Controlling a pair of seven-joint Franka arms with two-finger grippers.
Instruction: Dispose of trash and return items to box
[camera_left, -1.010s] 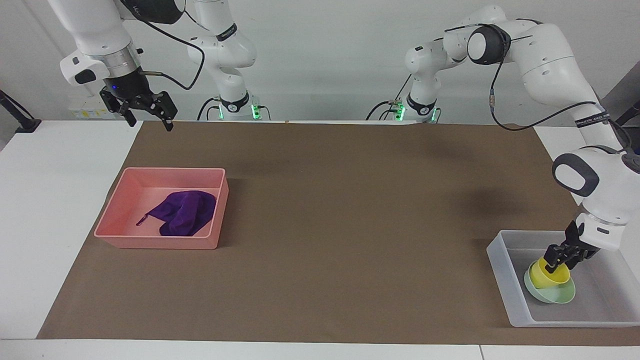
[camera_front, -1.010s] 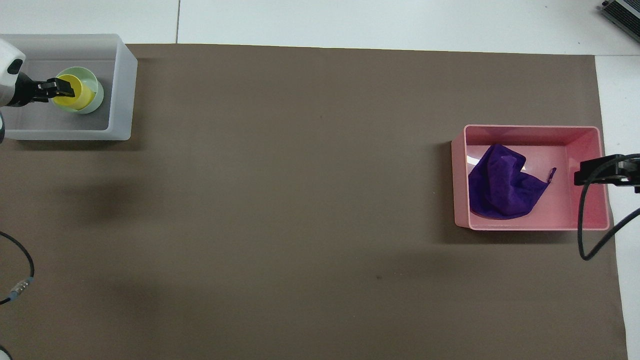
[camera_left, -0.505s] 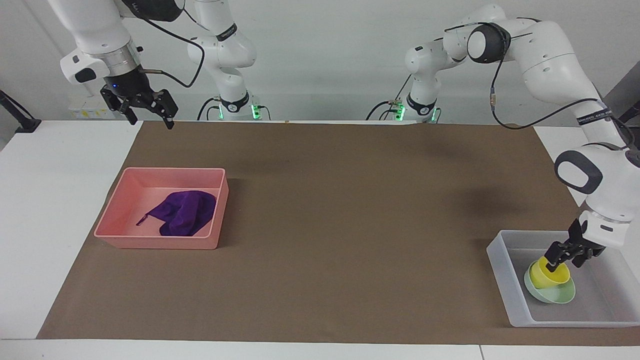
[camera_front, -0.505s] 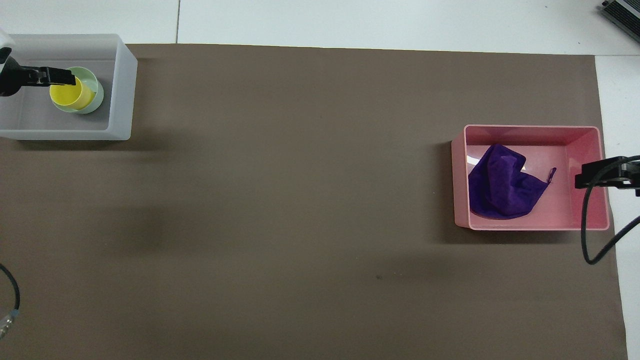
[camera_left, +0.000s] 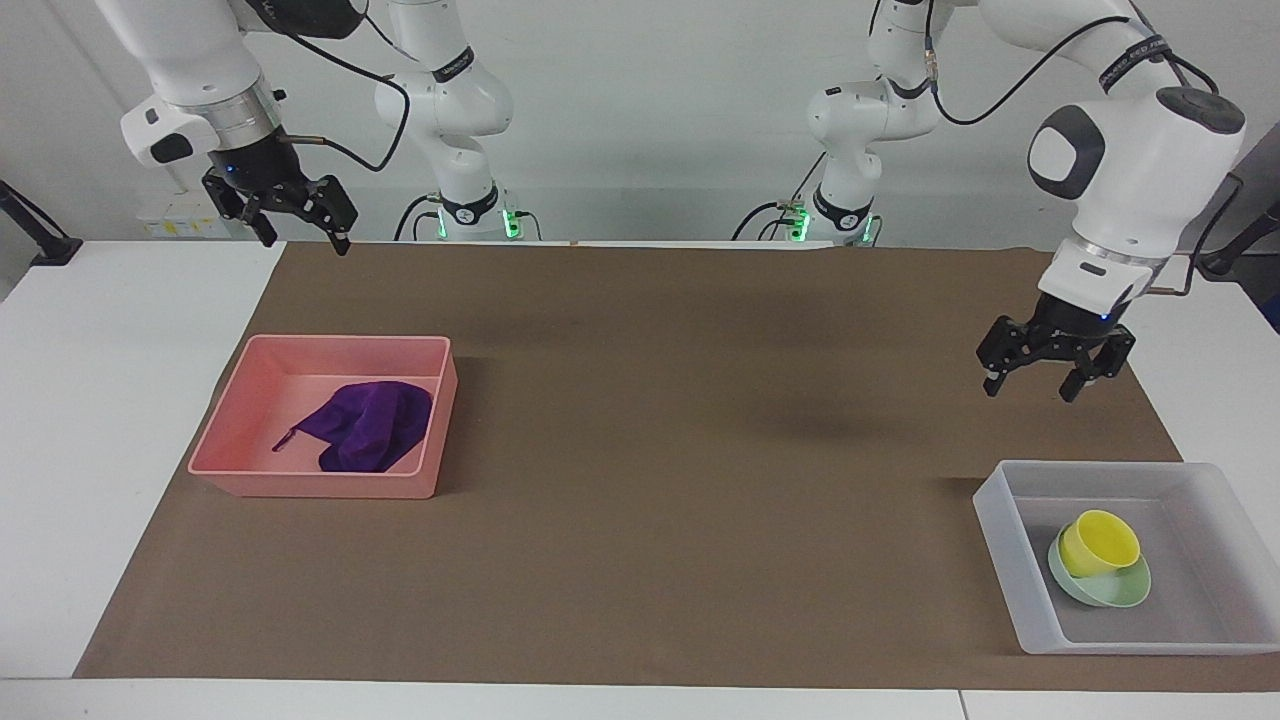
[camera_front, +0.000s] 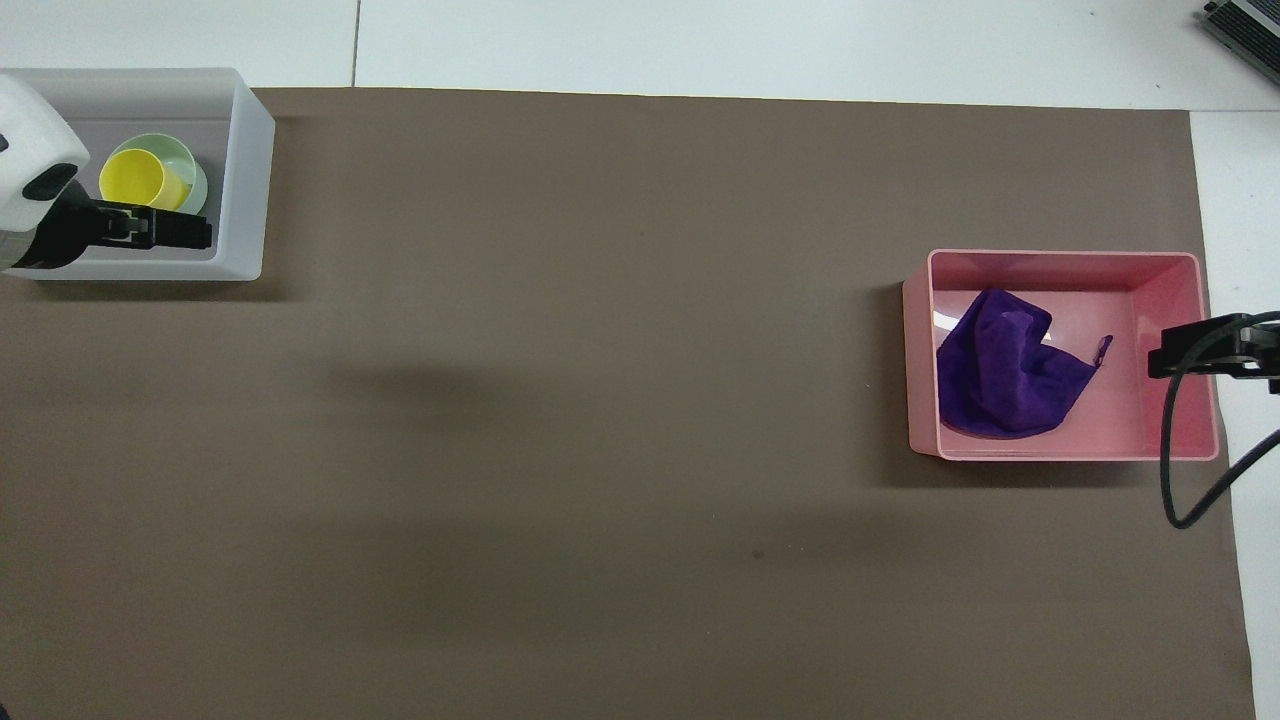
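Both grippers are hanging empty with fingers spread: the left gripper (camera_left: 1040, 377) over the brown mat (camera_left: 640, 420), clear of the translucent tray (camera_left: 1000, 545), the right gripper (camera_left: 297, 232) waiting up near the mat's corner. Inside the tray, the yellow cup (camera_left: 1098, 541) is sitting tilted in the mint-green bowl (camera_left: 1115, 592). Away at the right arm's end, the purple cloth (camera_left: 368, 425) is lying crumpled in the pink bin (camera_left: 232, 420).
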